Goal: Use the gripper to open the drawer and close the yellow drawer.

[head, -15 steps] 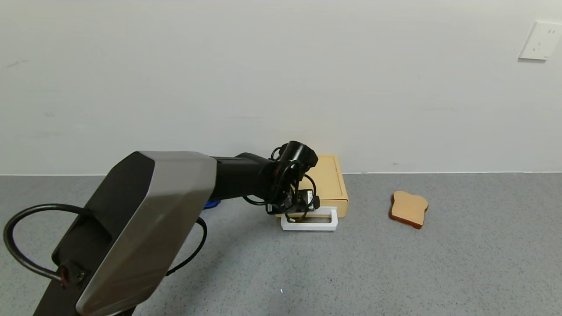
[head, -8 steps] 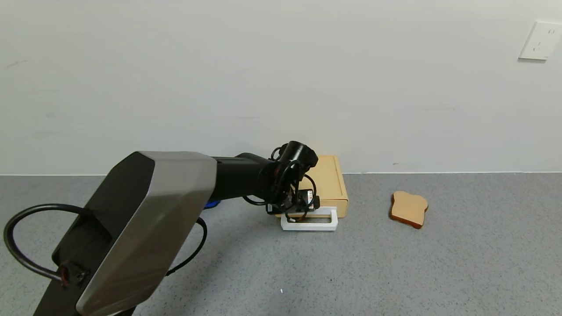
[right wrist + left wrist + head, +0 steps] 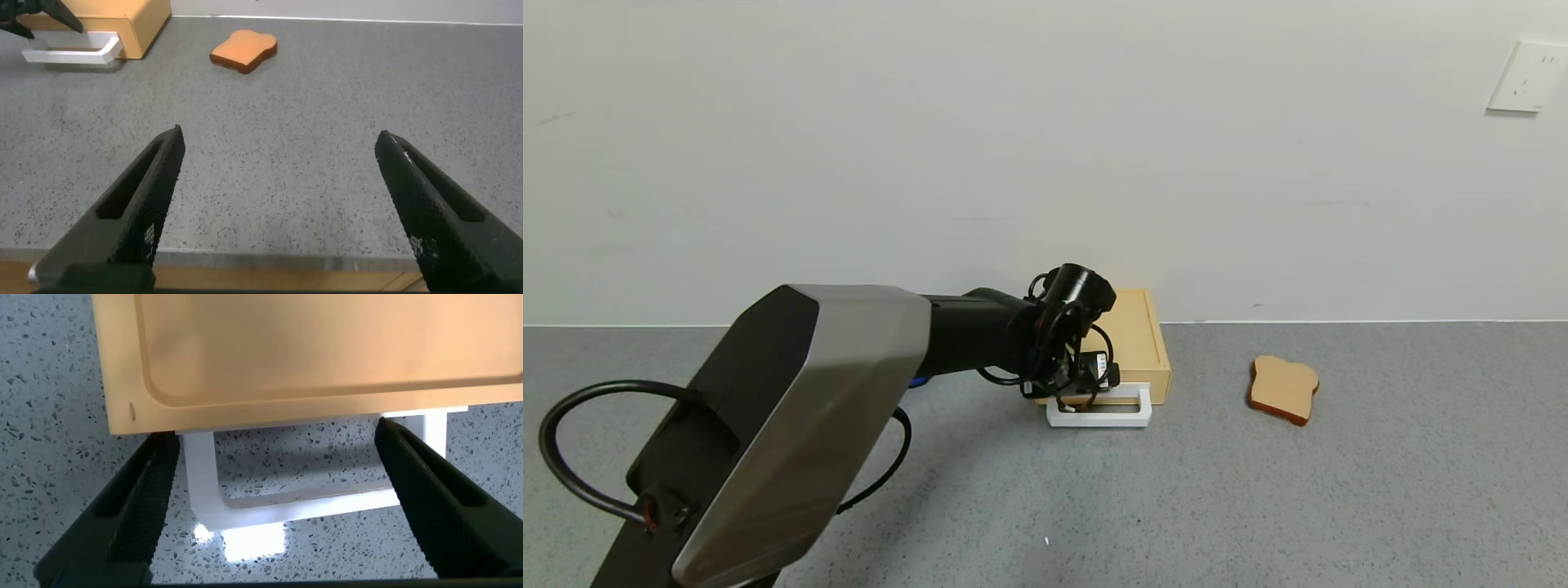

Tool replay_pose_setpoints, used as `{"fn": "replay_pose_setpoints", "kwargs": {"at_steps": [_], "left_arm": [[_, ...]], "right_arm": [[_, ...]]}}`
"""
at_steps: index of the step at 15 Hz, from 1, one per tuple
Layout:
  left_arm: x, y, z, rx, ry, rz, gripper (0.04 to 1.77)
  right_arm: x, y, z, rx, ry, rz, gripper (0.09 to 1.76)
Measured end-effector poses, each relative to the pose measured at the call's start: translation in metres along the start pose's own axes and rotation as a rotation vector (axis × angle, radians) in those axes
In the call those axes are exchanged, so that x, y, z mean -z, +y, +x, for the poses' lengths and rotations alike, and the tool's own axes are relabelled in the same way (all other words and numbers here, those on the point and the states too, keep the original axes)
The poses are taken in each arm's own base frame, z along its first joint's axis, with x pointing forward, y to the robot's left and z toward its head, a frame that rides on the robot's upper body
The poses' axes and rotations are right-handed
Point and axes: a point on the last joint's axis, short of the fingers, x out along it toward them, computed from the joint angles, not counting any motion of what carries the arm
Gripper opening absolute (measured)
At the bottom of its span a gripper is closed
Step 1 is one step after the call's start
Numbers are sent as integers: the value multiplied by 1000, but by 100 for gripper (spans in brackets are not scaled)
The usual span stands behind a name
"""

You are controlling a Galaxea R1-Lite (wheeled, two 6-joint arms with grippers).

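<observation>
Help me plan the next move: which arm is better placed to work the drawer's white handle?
Left. The left gripper hangs open right over the white handle of the drawer, one finger on either side. The right gripper is open too, but far back over the bare counter.

Head overview; wrist close-up sharing drawer (image 3: 310,351).

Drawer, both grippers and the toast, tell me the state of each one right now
yellow drawer: shut in its box, white handle sticking out front.
left gripper: open, fingers either side of the handle, not clamping it.
right gripper: open, empty, above the table.
toast slice: lying flat, untouched.
</observation>
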Motion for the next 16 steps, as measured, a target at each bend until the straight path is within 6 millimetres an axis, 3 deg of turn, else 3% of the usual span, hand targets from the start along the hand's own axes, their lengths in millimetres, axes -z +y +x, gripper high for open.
{"fn": "replay_pose_setpoints", "kwargs": {"at_steps": [6, 12, 16], "left_arm": [[3, 0, -22, -29, 69, 20, 172], [-14, 2, -91, -12, 52, 26, 172], [-36, 18, -143, 27, -34, 27, 172]], "right_arm": [[0, 0, 0, 0, 0, 0, 171], [0, 0, 0, 0, 0, 0, 171], [0, 0, 0, 0, 0, 0, 171]]}}
